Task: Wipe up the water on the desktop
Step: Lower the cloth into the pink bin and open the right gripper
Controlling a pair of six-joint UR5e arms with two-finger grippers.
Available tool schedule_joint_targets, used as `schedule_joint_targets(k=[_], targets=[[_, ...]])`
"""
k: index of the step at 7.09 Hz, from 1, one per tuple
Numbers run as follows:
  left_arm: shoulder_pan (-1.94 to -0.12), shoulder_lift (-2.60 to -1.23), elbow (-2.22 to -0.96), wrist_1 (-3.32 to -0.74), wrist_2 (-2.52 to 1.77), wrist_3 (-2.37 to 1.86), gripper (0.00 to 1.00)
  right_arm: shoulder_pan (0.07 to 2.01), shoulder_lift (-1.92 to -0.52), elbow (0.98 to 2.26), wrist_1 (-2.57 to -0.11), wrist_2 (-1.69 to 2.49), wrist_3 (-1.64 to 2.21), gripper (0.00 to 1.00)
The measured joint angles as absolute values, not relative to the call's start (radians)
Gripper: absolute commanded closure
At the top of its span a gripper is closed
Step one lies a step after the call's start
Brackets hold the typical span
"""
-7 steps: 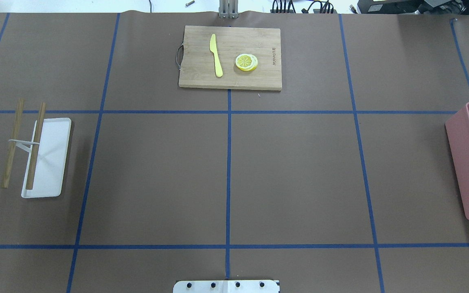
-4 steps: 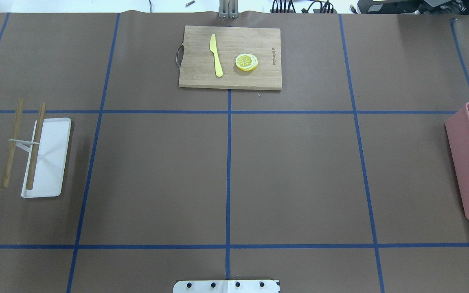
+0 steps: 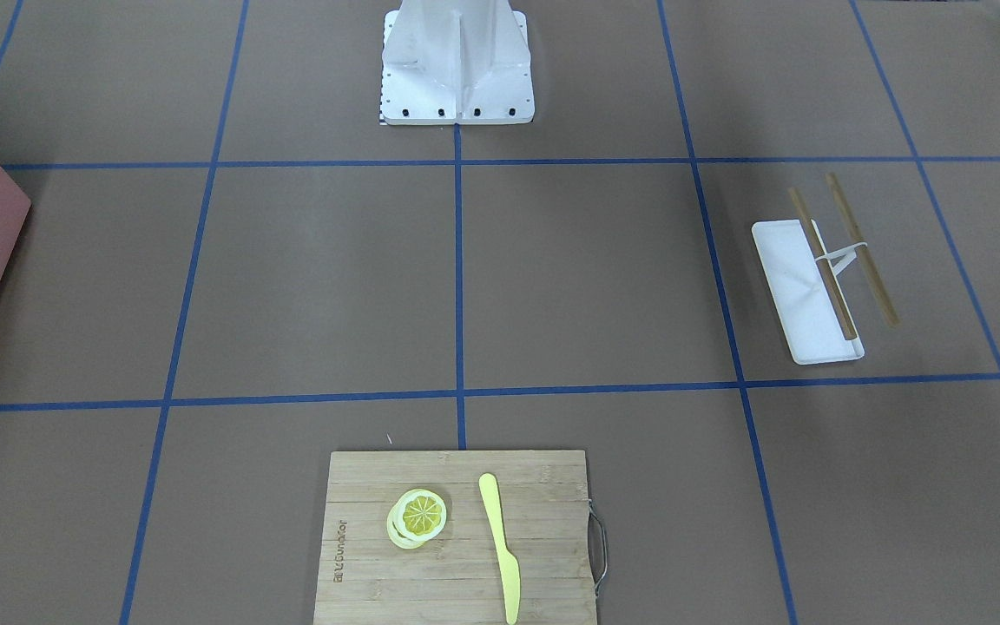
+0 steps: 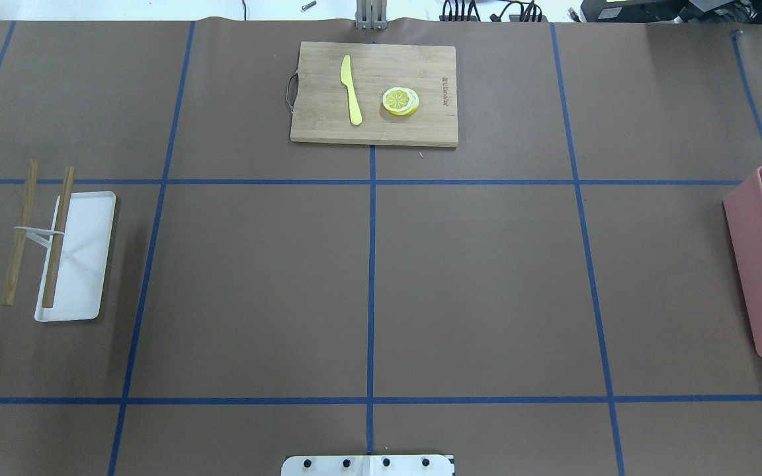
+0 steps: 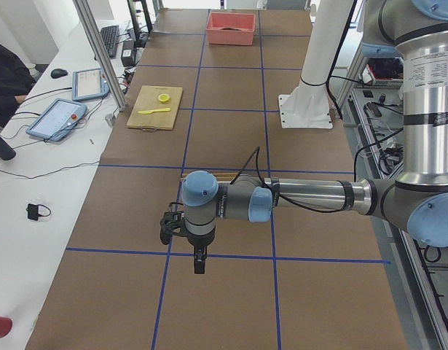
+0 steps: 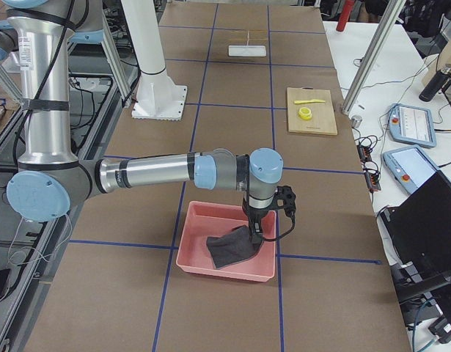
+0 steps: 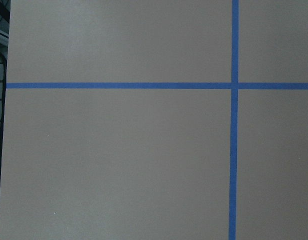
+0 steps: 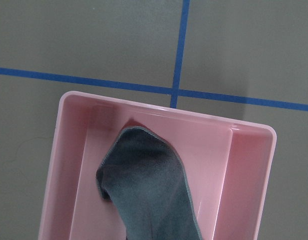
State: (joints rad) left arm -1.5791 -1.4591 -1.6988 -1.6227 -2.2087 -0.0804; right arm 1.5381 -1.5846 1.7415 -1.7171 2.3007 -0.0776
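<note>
Brown matte desktop (image 4: 480, 284) with a blue tape grid spread across the whole scene, under both arms and every item. The right gripper (image 6: 253, 233) hung over a pink rectangular plastic tub (image 6: 210, 264) at the robot's right end, right above a dark grey cloth (image 8: 143, 185) whose one end rose toward the wrist camera. Could not tell if its jaws were clenched on the cloth or released. The left gripper (image 5: 199, 262) hung over bare desktop near a tape line at the left end, pointing down; jaw state could not be told either. A bamboo cutting board (image 4: 328, 129) at the far edge carried a yellow plastic knife (image 4: 351, 89) and yellow lemon slices (image 4: 400, 101), apart from each other. A small white rectangular tray (image 4: 86, 264) sat on the left.
</note>
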Motion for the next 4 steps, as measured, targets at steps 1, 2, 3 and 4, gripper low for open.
schedule_joint_targets(k=[1,2,3,4], targets=[[-1.580,-1.461,-1.697,-1.623,-2.209,-0.081,0.02,1.539,-1.575,1.734,-1.716,2.303,-0.075,0.00],[-1.580,-1.462,-1.697,-1.623,-2.210,-0.081,0.02,1.542,-1.572,1.722,-1.705,2.313,-0.074,0.00],[-1.580,-1.464,-1.696,-1.622,-2.210,-0.082,0.02,1.550,-1.570,1.699,-1.682,2.337,-0.072,0.00],[-1.580,-1.466,-1.696,-1.622,-2.209,-0.082,0.02,1.558,-1.568,1.675,-1.663,2.363,-0.048,0.00]])
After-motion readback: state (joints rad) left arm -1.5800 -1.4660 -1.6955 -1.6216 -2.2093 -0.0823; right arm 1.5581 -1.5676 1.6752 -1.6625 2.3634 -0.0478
